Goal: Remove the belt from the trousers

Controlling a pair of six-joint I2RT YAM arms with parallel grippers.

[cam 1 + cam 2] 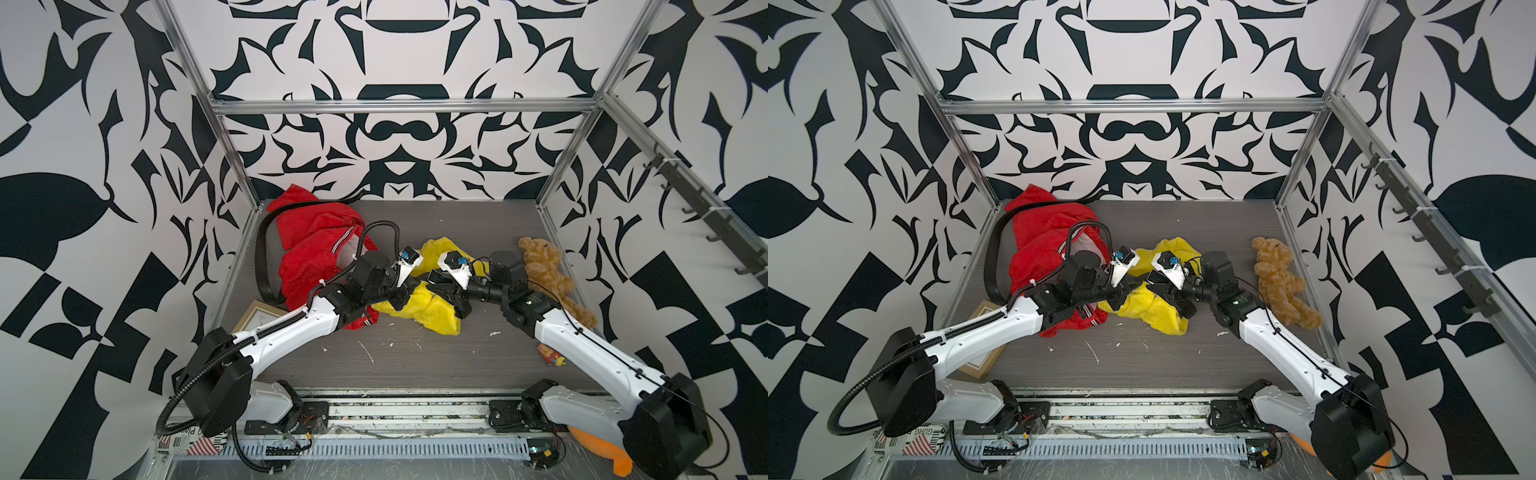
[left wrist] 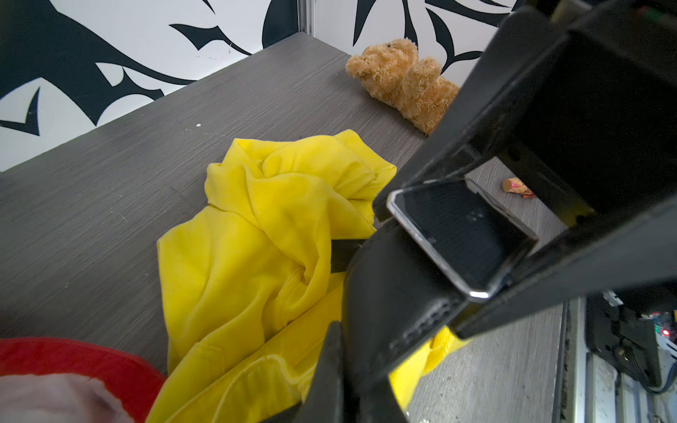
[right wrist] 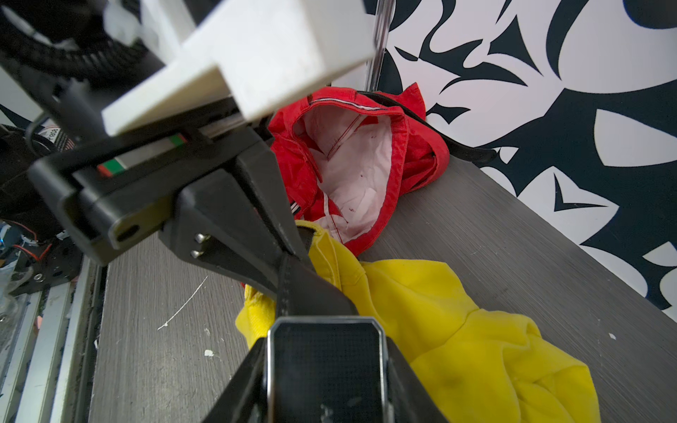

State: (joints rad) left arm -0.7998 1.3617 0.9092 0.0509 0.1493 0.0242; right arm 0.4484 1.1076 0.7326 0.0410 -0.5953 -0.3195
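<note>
Crumpled yellow trousers (image 1: pixel 436 309) (image 1: pixel 1156 309) lie mid-table, and a black belt (image 2: pixel 388 285) (image 3: pixel 304 289) runs out of their waistband. My left gripper (image 1: pixel 409 289) (image 1: pixel 1124 291) (image 2: pixel 348 366) is shut on the belt's strap just beside the yellow cloth. My right gripper (image 1: pixel 436 282) (image 1: pixel 1156 282) (image 3: pixel 326 373) faces it from the right and is shut on the belt's square, silver-edged black buckle (image 2: pixel 461 234) (image 3: pixel 326 366). The two grippers meet tip to tip over the trousers. How far the strap runs through the loops is hidden in the folds.
Red trousers (image 1: pixel 316 249) with a second black belt (image 1: pixel 262 257) lie at the back left. A brown teddy bear (image 1: pixel 548 270) sits at the right edge. A framed card (image 1: pixel 257 318) lies front left under my left arm, and a small wrapper (image 1: pixel 550 355) front right.
</note>
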